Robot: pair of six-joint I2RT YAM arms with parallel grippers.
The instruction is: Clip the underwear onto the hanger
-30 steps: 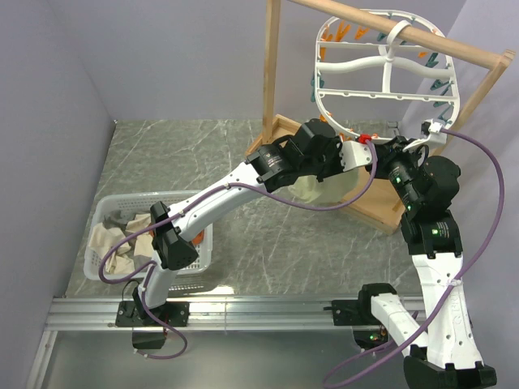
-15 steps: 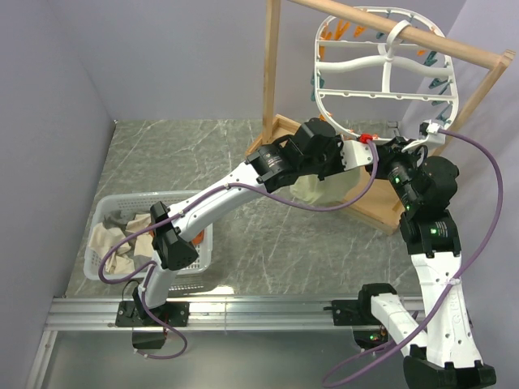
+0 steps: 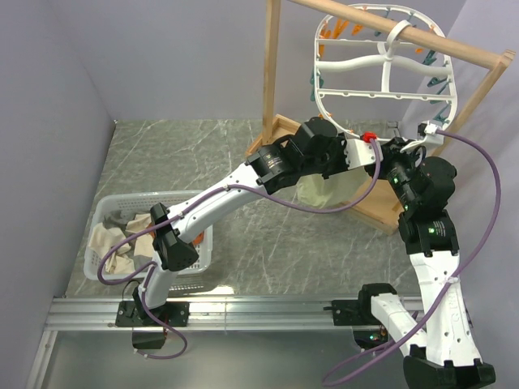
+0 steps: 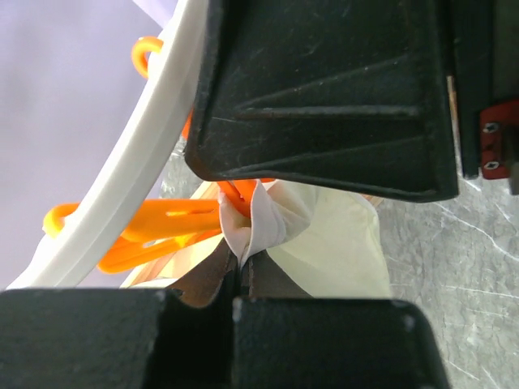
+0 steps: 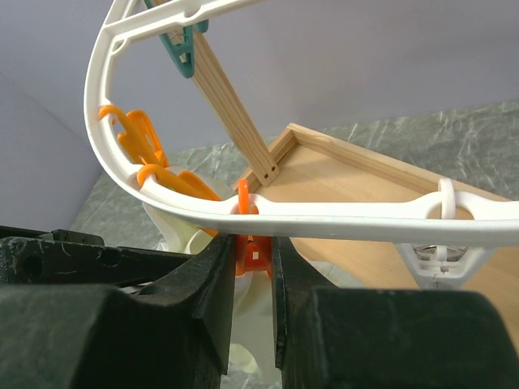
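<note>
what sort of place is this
Probably a robot test booth: plain lilac walls box in a grey marble-pattern tabletop, a metal rail carries two arms, and a white plastic oval hanger hangs on a wooden frame.

No text, label, brand, number or sign is readable in any of the views; nothing carries legible writing.

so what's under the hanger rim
An orange clip hangs under the rim, squeezed in the right jaws, with the underwear bunched just below. Whether the clip bites the cloth is covered by the left jaws.
</note>
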